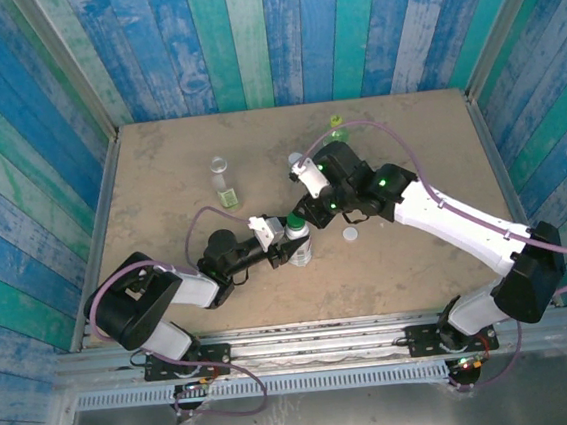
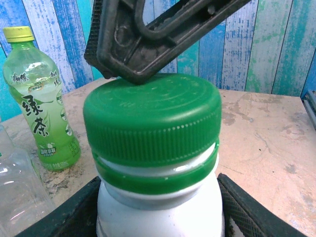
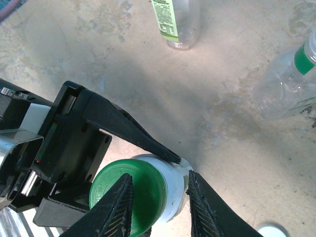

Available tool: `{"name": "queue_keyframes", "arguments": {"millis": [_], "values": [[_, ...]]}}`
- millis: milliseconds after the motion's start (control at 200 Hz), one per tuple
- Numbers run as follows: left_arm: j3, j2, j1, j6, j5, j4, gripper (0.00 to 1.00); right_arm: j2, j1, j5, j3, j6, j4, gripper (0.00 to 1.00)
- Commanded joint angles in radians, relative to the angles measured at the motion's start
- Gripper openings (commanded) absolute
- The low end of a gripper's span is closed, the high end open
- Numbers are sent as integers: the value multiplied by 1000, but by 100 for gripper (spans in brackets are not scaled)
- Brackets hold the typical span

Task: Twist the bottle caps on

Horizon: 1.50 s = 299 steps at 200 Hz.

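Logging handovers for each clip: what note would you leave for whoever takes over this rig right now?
Left gripper: shut on the white bottle, upright.
Right gripper: fingers just above the dark green cap sitting on that bottle; not gripping it.
Done: green bottle wears its yellow cap.
Left: tighten the dark green cap; cap the open clear bottle; one white cap lies loose on the table. Second clear bottle: cannot tell if capped.

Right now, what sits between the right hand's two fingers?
Nothing; the dark green ribbed plastic cap on the white plastic bottle is just below the fingers of the right hand in the left wrist view; contact is unclear.
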State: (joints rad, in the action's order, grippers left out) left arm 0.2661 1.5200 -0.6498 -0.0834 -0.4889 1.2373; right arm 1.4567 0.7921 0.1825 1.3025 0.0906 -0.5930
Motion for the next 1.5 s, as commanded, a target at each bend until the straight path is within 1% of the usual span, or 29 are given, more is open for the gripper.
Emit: {"name": "queue_keyframes", "arguments": {"millis": [0, 65, 160, 260, 360, 426, 476, 616, 681, 721, 786, 826, 866, 921, 951, 1036, 1181, 1322, 1377, 1492], "values": [[0, -2, -2, -27, 2, -65, 56, 1, -21, 68, -52, 18, -48, 32], [2, -1, -2, -27, 1, -65, 56, 1, -24, 104, -61, 21, -45, 31], [3, -1, -3, -24, 1, -67, 56, 1, -28, 134, -70, 23, -49, 26], [3, -3, -2, -9, 9, -67, 56, -16, -30, 168, -93, 25, -55, 25], [4, -8, -2, -3, 13, -69, 55, -44, -30, 270, -134, 11, -57, 25], [5, -6, -2, -4, 13, -68, 55, -54, -27, 352, -149, -3, -61, 22], [4, -7, -2, -3, 12, -68, 55, -67, -17, 379, -156, -9, -63, 22], [3, -9, -1, -6, 12, -69, 55, -121, -4, 346, -158, -25, -74, 22], [3, -12, -2, -6, 12, -72, 55, -141, -5, 298, -150, -25, -69, 23], [4, -12, -2, -9, 12, -73, 55, -149, -8, 248, -141, -20, -62, 25], [3, -9, -2, -10, 11, -73, 55, -159, -22, 183, -129, 6, -34, 25], [3, -8, -2, -10, 10, -70, 55, -163, -35, 169, -129, 30, -2, 30], [4, -8, -2, -9, 10, -71, 55, -163, -51, 162, -133, 55, 30, 33], [2, -8, -3, -9, 9, -73, 55, -153, -64, 163, -131, 71, 61, 39], [2, -7, -2, -10, 10, -73, 55, -142, -70, 165, -127, 75, 72, 41], [1, -8, -1, -12, 12, -75, 55, -97, -78, 195, -95, 68, 75, 42], [-1, -9, -2, -15, 13, -77, 55, -6, -79, 291, -16, 24, 25, 43], [-1, -12, -2, -16, 13, -79, 55, 15, -77, 304, -31, -8, -8, 47], [-4, -14, -2, -18, 14, -80, 55, 7, -78, 296, -58, -15, -10, 46], [-1, -9, -2, -17, 12, -76, 55, 5, -77, 253, -91, -15, -31, 37]]}}
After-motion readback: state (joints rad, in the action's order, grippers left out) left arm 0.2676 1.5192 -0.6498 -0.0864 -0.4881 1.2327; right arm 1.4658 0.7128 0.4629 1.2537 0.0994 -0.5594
